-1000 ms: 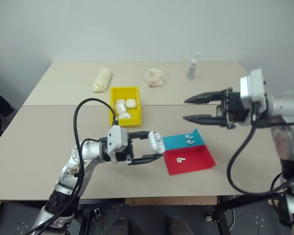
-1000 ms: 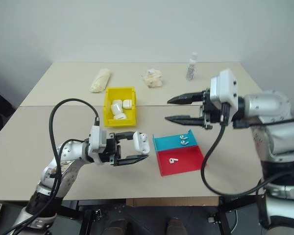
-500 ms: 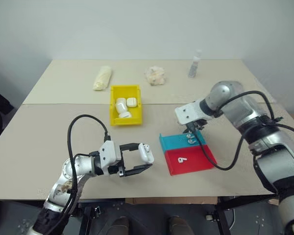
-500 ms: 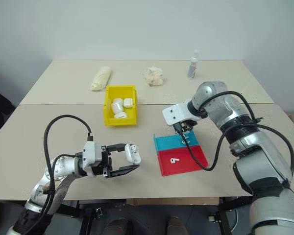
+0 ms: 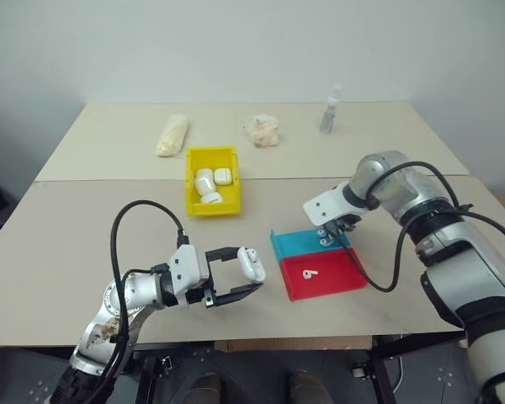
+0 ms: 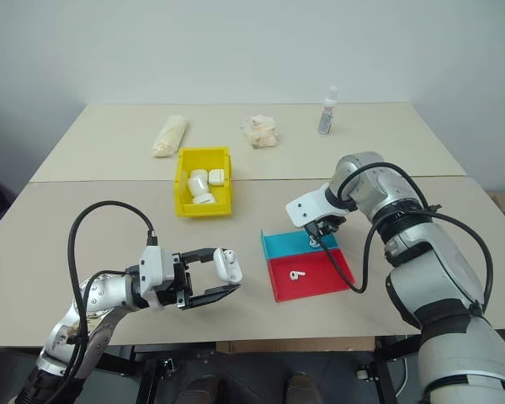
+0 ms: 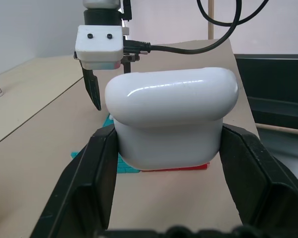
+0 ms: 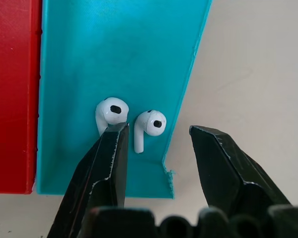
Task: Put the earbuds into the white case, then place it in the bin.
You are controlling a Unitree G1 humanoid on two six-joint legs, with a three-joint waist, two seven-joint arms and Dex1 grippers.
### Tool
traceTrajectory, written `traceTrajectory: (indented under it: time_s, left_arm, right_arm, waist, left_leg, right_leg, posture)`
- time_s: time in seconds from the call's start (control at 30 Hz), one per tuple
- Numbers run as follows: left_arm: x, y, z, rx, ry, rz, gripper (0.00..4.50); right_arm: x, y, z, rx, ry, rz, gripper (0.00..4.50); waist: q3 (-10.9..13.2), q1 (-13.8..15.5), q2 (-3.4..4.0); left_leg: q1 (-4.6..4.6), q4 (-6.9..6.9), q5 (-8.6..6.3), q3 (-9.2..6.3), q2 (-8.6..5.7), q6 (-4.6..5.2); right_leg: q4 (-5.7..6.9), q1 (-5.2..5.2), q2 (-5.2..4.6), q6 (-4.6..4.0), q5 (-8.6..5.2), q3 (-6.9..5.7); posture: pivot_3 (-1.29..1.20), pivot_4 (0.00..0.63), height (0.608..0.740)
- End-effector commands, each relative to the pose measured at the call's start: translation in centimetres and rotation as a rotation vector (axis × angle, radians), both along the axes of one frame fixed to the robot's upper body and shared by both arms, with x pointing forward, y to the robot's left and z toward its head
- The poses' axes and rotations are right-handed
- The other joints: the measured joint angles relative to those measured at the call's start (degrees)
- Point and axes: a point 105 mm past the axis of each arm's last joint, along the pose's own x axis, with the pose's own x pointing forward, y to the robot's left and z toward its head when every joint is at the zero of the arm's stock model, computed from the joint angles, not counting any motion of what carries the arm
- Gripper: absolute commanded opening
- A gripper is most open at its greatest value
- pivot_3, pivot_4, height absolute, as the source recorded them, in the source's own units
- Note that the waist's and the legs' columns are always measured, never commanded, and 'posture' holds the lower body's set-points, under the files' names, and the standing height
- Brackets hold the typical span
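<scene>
The right arm has swung from a raised, level pose out at the side down onto the tray (image 5: 347, 278), and the right gripper (image 8: 156, 148) now points steeply down over the blue half, its fingers (image 8: 109, 163) parted around empty air. In the right wrist view one finger stands just in front of one earbud (image 8: 111, 112) while the other earbud (image 8: 150, 125) lies in the gap, close to the tray's low rim; the second finger reaches out past that rim over the counter (image 5: 84, 227). I judge the pick of an earbud is about to begin, with nothing gripped yet

The left arm has drawn slightly back and down toward the near edge. The left gripper (image 5: 251, 278) points level toward the tray, its fingers (image 7: 97, 168) closed on the case (image 7: 171, 119), lid open, held clear of the counter and well apart from the tray

A third earbud (image 5: 309, 273) lies on the red half. The bin (image 5: 231, 204) sits farther back, holding several cases; one earbud is already in the held case

Hard to read: whether the right fingertips touch the tray floor, since the hand hides them in the fixed views
</scene>
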Motion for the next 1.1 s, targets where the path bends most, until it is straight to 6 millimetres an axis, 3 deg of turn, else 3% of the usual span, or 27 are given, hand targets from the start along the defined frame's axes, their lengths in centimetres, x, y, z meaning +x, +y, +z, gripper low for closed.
traceTrajectory:
  time_s: [0.03,0.6,0.73,1.1]
  left_arm:
    - [-0.5,-0.3,0.7,-0.009,-0.041,-0.013,2.76]
    - [-0.5,-0.3,0.6,-0.003,-0.043,0.002,2.76]
    - [-0.5,-0.4,0.6,-0.002,-0.046,0.002,2.76]
    - [-0.4,-0.4,0.5,0.003,-0.048,0.000,2.76]
  right_arm:
    - [0.4,0.4,1.6,0.014,-0.053,0.022,2.38]
    - [0.8,0.2,0.6,-0.001,-0.044,0.007,2.38]
    - [0.7,0.2,0.5,0.005,-0.039,0.008,1.56]
    - [0.7,0.3,0.2,0.017,-0.036,0.010,1.56]
  waist:
    - [0.00,0.00,0.00]
    - [0.00,-0.78,0.00]
    - [0.00,-0.94,0.01]
    - [0.00,-1.03,0.01]
  left_leg:
    - [0.00,0.00,0.00,0.00,0.00,0.00]
    - [0.00,-0.01,0.00,-0.02,0.00,-0.01]
    - [0.02,-0.01,0.01,-0.02,0.00,-0.01]
    - [0.02,-0.02,0.01,-0.03,0.01,-0.01]
  right_leg:
    - [0.00,0.00,0.00,0.00,0.00,0.00]
    - [0.02,0.00,0.00,0.00,0.00,0.00]
    - [0.02,0.01,0.00,0.00,0.00,0.00]
    - [0.03,0.00,0.00,-0.01,0.00,0.00]
  posture:
    - [0.00,0.150,0.740]
    - [0.00,0.150,0.740]
    - [0.00,0.150,0.740]
    - [0.00,0.150,0.740]
